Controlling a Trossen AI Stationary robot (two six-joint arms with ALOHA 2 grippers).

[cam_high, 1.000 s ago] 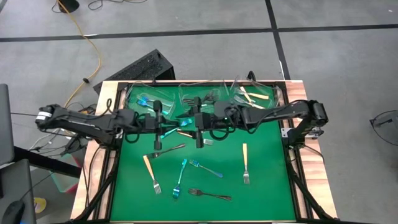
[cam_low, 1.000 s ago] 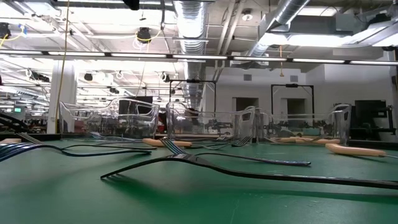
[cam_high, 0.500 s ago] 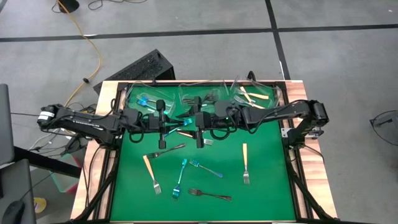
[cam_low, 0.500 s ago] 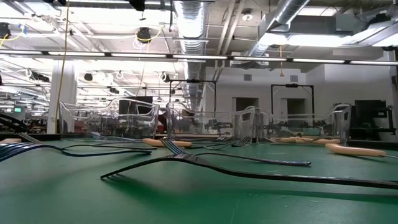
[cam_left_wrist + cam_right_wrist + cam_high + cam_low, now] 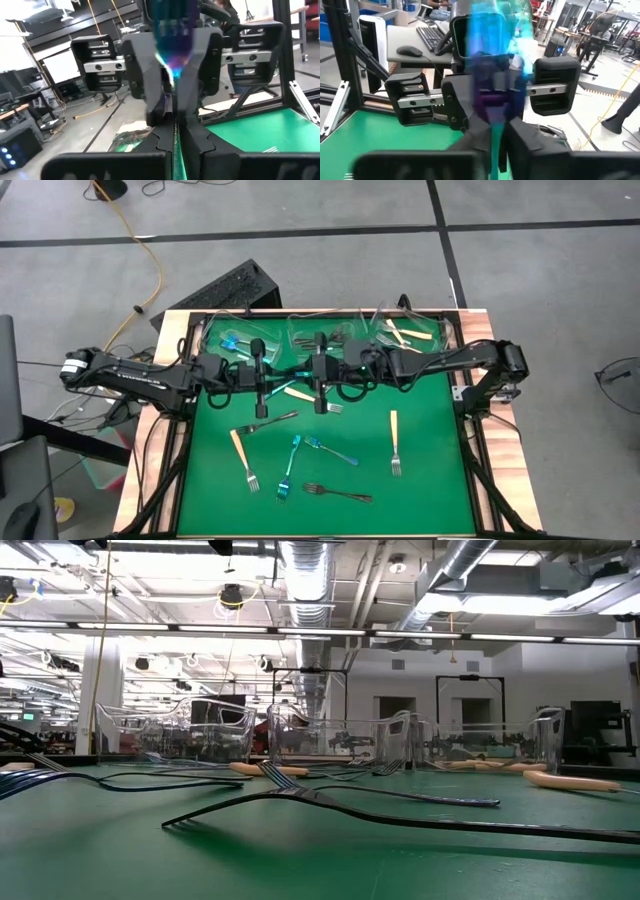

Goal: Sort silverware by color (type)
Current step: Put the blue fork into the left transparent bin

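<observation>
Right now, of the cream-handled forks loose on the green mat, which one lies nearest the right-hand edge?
The cream-handled fork lying alone, tines toward the front edge; the other two lie left of centre.

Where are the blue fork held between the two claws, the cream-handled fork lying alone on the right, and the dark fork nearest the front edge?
Blue fork point(image 5: 290, 370), high view, mid-handle.
Cream-handled fork point(image 5: 394, 425), high view, handle.
Dark fork point(image 5: 340, 493), high view, handle.

Overhead, table-level, two seemingly facing wrist-cams
</observation>
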